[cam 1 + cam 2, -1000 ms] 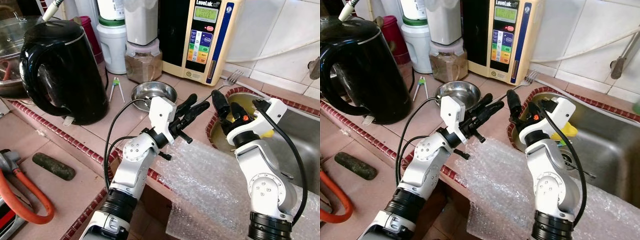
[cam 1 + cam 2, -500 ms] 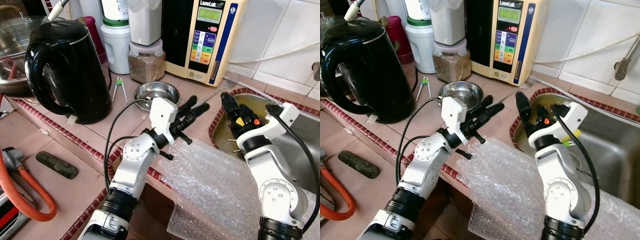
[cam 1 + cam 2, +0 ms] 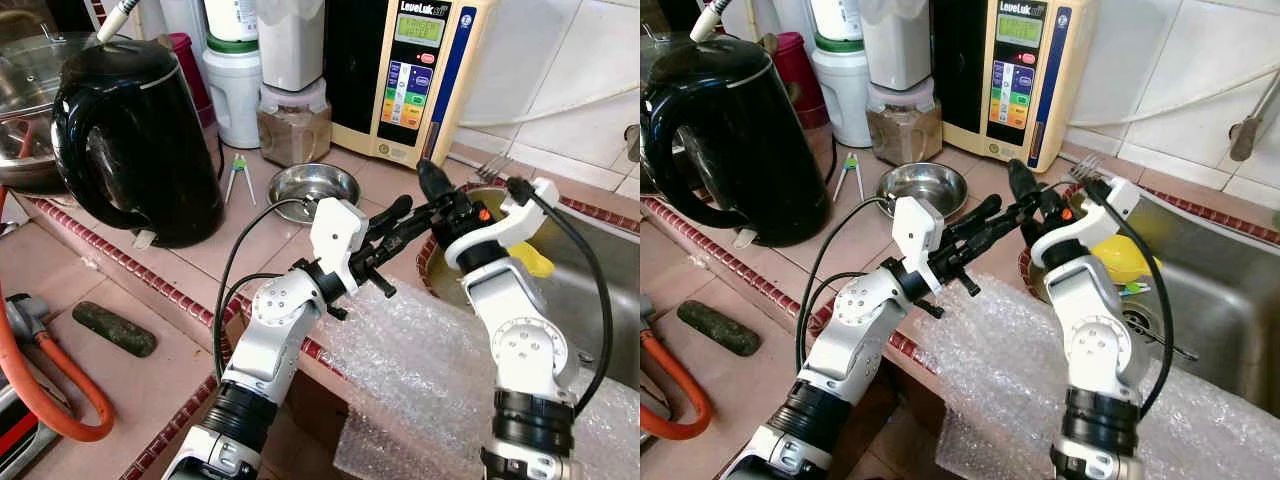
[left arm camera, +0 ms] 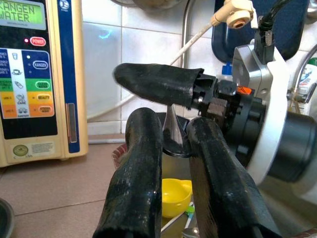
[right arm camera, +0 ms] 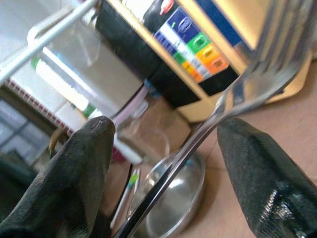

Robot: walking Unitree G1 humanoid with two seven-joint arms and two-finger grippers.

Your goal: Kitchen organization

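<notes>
A silver fork [image 3: 497, 165] hangs over the counter at the sink's left rim, tines towards the wall. My left gripper [image 3: 405, 212] reaches in from the left and is shut on the fork's handle end [image 4: 171, 126]. My right gripper [image 3: 440, 195] meets it tip to tip from the sink side. It is open, and the fork's shaft [image 5: 233, 104] runs between its two spread fingers [image 5: 81, 168] without touching them. A steel bowl [image 3: 313, 183] sits on the counter just left of both grippers.
A black kettle [image 3: 135, 140] stands at the left, with a spice jar [image 3: 290, 125] and a water ioniser [image 3: 405, 75] along the back wall. The sink [image 3: 600, 290] holds a yellow cup [image 3: 528, 258]. Bubble wrap [image 3: 420, 350] drapes over the front edge. An orange hose [image 3: 50, 380] lies lower left.
My right gripper has swung left from over the sink to meet the left gripper. The left gripper has pushed a little to the right. The fork's tines now stand above the right wrist.
</notes>
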